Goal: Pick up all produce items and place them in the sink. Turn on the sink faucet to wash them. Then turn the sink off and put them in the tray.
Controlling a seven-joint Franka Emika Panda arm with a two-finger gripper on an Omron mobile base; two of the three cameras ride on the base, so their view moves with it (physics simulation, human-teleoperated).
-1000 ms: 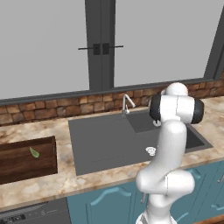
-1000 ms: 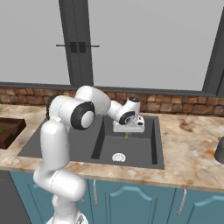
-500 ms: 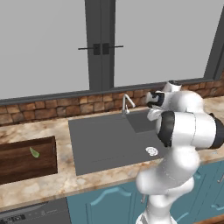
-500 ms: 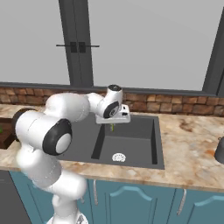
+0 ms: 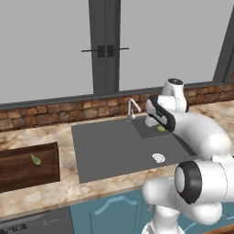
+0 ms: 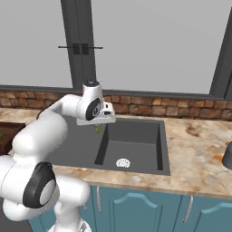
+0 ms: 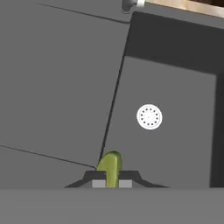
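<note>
Fingers [image 7: 111,180] clamped on the green produce piece [image 7: 110,166] at frame bottom, above the sink [image 7: 57,78]; could slip from so thin a grip before reaching the tray [image 5: 23,171] at left.

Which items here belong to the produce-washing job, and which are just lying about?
Job:
small green stalk-like produce piece in shut gripper
second green piece in brown wooden tray
dark grey sink
silver faucet

Lying about:
dark object, counter's right edge
</note>
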